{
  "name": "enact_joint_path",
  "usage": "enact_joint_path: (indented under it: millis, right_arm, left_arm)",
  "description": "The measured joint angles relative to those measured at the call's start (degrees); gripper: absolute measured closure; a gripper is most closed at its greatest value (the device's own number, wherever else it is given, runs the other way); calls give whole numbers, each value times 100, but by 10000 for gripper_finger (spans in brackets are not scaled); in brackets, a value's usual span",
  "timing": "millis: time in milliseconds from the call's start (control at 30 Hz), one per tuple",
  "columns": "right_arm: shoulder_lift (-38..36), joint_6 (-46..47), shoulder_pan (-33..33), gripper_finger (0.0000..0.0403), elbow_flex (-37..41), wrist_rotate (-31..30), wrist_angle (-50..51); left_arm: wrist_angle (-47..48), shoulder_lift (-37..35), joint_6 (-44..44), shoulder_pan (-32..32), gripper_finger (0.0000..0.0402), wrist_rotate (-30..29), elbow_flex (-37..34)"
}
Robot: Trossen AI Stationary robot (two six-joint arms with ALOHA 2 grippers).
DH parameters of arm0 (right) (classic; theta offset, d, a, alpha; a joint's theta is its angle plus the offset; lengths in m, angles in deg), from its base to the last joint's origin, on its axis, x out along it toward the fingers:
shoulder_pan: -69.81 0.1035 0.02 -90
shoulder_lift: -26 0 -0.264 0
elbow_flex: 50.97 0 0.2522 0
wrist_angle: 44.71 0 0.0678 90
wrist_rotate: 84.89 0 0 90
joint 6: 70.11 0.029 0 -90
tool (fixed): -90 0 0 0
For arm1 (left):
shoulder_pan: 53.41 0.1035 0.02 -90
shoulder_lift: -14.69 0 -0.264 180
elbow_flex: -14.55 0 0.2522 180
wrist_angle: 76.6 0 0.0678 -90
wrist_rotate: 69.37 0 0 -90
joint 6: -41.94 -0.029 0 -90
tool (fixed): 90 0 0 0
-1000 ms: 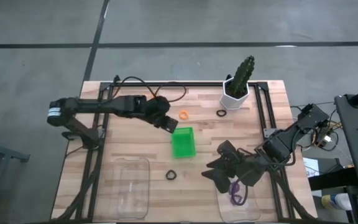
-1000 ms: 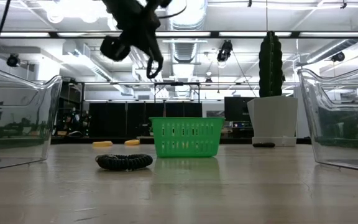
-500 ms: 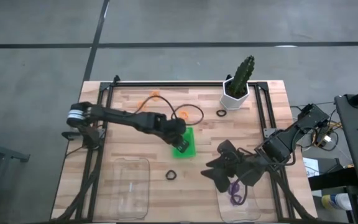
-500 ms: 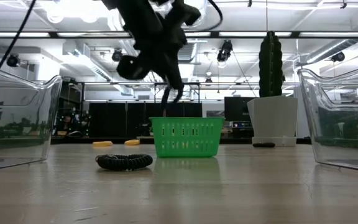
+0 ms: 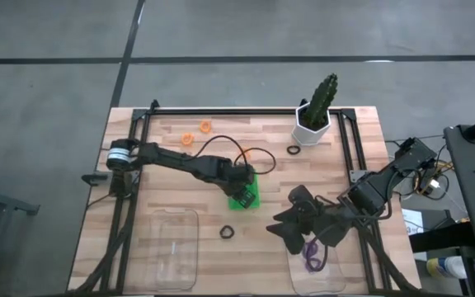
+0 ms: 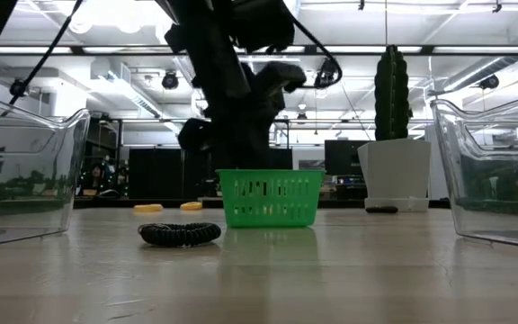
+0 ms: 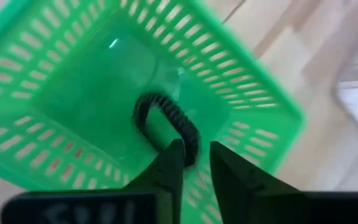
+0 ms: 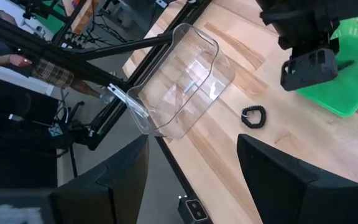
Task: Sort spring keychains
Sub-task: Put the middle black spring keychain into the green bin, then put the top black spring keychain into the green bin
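The green tray stands mid-table. My left gripper reaches down into it and is opening to let go of a black spring keychain. In the low view the tray's wall hides the fingers. A second black keychain lies flat on the wood nearer the near edge, and a third lies by the plant pot. Two orange keychains lie toward the far left. Purple keychains lie in the right clear container. My right gripper waits open over that container's far end. My left gripper has its two fingers slightly parted above the black keychain at one side of the loop. It comes from above, pointing down into the tray. The coil curves away below the fingers inside the tray; whether it touches the floor I cannot tell.
A cactus in a white pot stands at the far edge. Two clear containers sit at the near edge, one left, one right. A black cable loops beside the left arm. Black frame rails run along both table sides.
My left arm has moved a little toward the near side, ending over the green tray, and has lowered its gripper into the tray where it is letting go of the black keychain. As the arm moved off, the two orange keychains came into view.
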Motion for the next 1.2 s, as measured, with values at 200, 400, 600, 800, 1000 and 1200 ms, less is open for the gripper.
enact_joint_path:
  millis: [200, 400, 600, 800, 1000, 1200]
  right_arm:
    - [0, -87, -92, 165, 0, -53, 32]
    - [-38, 233, -476, 165, 0, -124, 735]
    - [-98, 735, -1296, 165, 0, 296, 2197]
    - [-66, -449, -2428, 165, 71, 895, 2630]
    - [35, -1562, -3791, 165, 346, 1720, 2766]
    - [372, -2641, -4775, 165, 705, 2377, 2681]
  left_arm:
    - [178, -222, -52, 14, 272, 160, 230]
    - [629, -819, -60, -54, 258, 258, 550]
    - [656, -1780, -31, -138, 257, 254, 579]
    - [555, -2763, 11, -164, 257, 178, 554]
    - [532, -3525, -14, -164, 257, -6, 553]
    - [491, -4063, -5, -173, 257, -52, 547]
